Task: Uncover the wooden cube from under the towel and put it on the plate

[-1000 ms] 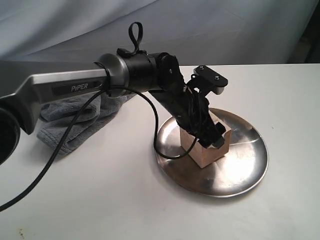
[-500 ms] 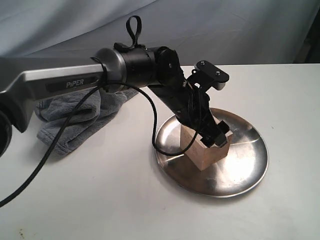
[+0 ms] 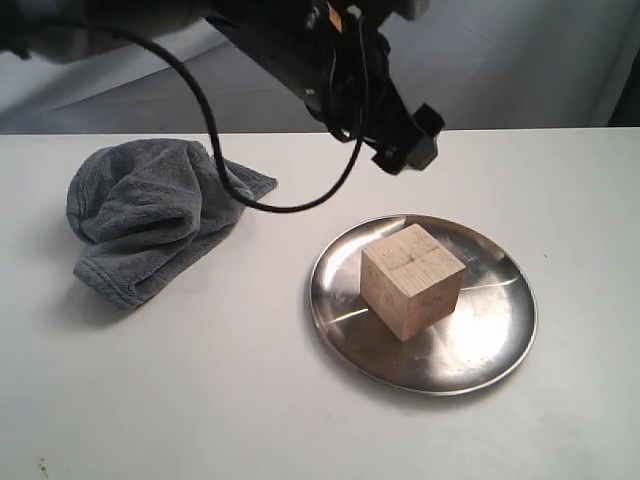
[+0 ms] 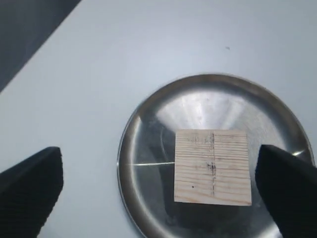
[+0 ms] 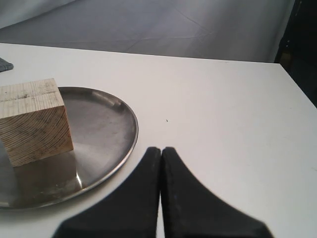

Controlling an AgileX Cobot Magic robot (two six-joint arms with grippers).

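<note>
Left hand (image 3: 408,146), wide open and empty, hangs above wooden cube (image 3: 412,278) on plate (image 3: 497,345).

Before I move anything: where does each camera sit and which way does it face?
Exterior: off the arms, above the table, looking down at towel, plate, cube; left gripper shows at top.
Left wrist: high above the plate, facing straight down on the cube; its open fingers show.
Right wrist: low beside the plate, facing across the table; shut right gripper shows.
All three share plate and cube.
</note>
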